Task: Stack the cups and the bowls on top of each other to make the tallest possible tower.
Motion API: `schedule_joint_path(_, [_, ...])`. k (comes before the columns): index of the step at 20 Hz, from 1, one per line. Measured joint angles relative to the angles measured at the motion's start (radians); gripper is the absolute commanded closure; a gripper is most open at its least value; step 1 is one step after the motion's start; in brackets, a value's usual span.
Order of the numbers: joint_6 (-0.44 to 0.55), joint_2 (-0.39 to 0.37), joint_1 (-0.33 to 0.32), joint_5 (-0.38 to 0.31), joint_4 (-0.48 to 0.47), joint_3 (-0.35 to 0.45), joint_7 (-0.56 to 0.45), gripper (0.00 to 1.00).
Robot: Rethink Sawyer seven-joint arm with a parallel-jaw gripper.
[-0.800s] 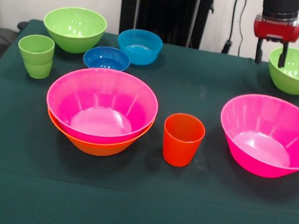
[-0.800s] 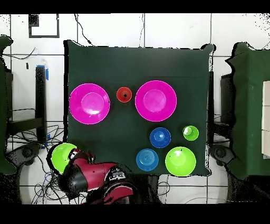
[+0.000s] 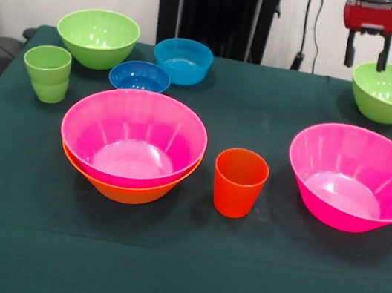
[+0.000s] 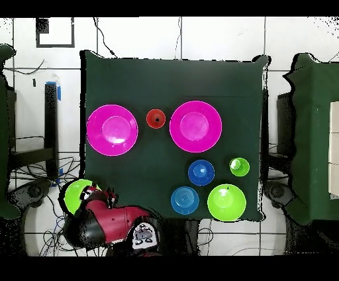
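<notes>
My gripper (image 3: 365,60) hangs open and empty above the left rim of a green bowl (image 3: 391,93) at the table's far right, clear of it. A pink bowl (image 3: 134,136) sits nested in the orange bowl (image 3: 125,192) at centre left. A second pink bowl (image 3: 356,178) stands alone at the right. The orange-red cup (image 3: 239,182) stands upright between them. The light green cup (image 3: 46,73) stands at the left edge. In the overhead view the arm (image 4: 106,222) covers part of the green bowl (image 4: 77,193). No purple bowl shows.
Another green bowl (image 3: 98,37), a light blue bowl (image 3: 182,60) and a small dark blue bowl (image 3: 140,75) stand at the far left of the dark green table (image 3: 175,271). The robot's black pedestal (image 3: 218,7) rises behind the table.
My gripper has risen and shifted slightly right in the front view, away from the far right green bowl. The bowls and cups have not moved.
</notes>
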Motion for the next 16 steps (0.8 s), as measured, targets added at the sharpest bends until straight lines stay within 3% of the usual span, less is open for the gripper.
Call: schedule_joint_path(16, [-0.082,0.166,0.011,0.001,-0.001,0.000,0.000,0.00])
